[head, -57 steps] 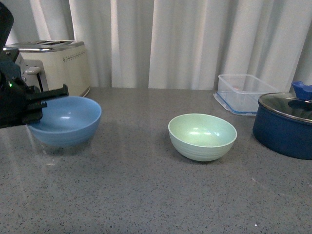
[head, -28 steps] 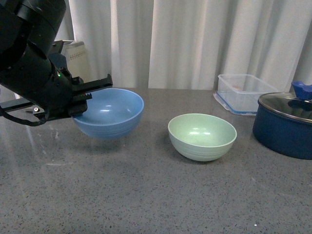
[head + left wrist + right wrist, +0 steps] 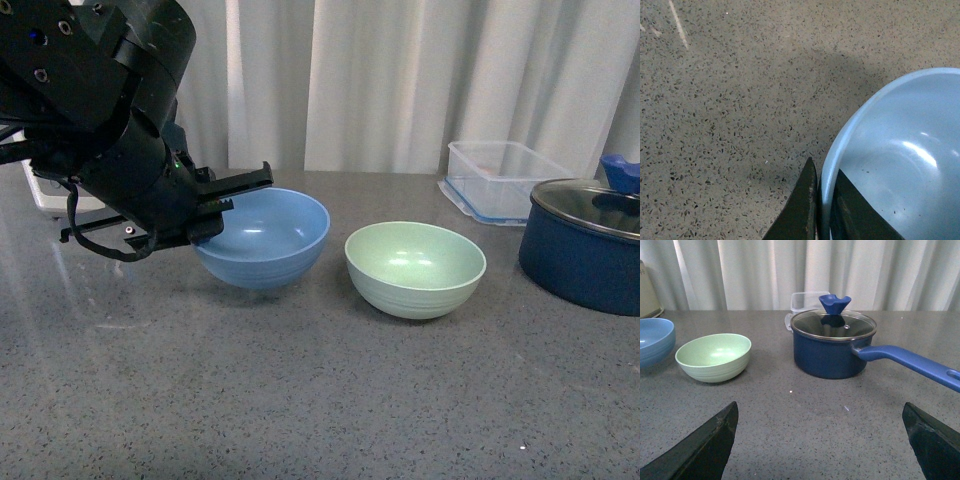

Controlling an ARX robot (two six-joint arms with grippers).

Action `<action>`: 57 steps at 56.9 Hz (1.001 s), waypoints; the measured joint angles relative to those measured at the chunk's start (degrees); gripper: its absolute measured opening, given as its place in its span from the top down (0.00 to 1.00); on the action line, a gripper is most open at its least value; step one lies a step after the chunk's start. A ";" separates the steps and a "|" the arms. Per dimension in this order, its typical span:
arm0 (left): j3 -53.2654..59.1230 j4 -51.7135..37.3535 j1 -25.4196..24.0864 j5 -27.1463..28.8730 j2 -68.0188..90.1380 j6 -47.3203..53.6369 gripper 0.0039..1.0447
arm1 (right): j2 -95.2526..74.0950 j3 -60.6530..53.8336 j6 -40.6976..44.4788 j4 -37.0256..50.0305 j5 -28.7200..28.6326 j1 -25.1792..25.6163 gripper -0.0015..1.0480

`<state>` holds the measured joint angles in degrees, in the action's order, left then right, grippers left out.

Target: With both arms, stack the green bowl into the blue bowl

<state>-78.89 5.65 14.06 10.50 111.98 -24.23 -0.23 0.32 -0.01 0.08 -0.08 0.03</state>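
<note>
The blue bowl (image 3: 268, 238) is held left of centre just above the grey counter, its left rim pinched by my left gripper (image 3: 222, 203), which is shut on it. In the left wrist view the two black fingers (image 3: 802, 210) clamp the bowl's rim (image 3: 832, 165), one inside and one outside. The green bowl (image 3: 415, 269) stands upright just right of the blue bowl, close beside it without touching. It also shows in the right wrist view (image 3: 714, 357), with the blue bowl (image 3: 655, 341) at the edge. My right gripper (image 3: 822, 440) is open and empty, low over bare counter, away from both bowls.
A dark navy lidded pot (image 3: 588, 245) with a long blue handle (image 3: 910, 364) stands at the right. A clear plastic container (image 3: 500, 178) is behind it. White curtains hang behind the counter. A pale appliance (image 3: 55, 195) is partly hidden behind my left arm.
My left gripper has carried the blue bowl rightward from the far left and brought it next to the green bowl. The green bowl has not moved.
</note>
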 joint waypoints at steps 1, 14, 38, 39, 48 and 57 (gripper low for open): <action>0.00 0.02 0.07 0.00 0.11 -0.07 0.96 | 0.00 0.00 0.00 0.00 0.00 0.00 0.10; 0.00 0.11 0.15 0.46 0.92 -0.09 0.96 | 0.00 0.00 0.00 0.00 0.00 0.00 0.10; 0.59 0.11 0.15 0.37 1.90 -0.15 0.96 | 0.00 0.00 0.00 0.00 0.00 0.00 0.10; 0.68 0.11 0.17 0.39 1.90 -0.17 0.96 | 0.00 0.00 0.00 0.00 0.00 0.00 0.10; 1.01 0.22 0.17 -0.42 1.90 -0.83 0.88 | 0.00 0.00 0.00 0.00 0.00 0.00 0.10; 1.81 0.63 0.15 -1.68 1.88 -1.57 0.65 | 0.00 0.00 0.00 0.00 0.00 0.00 0.10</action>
<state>-77.08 6.28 14.22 8.82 113.86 -25.80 -0.23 0.32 -0.01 0.08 -0.08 0.03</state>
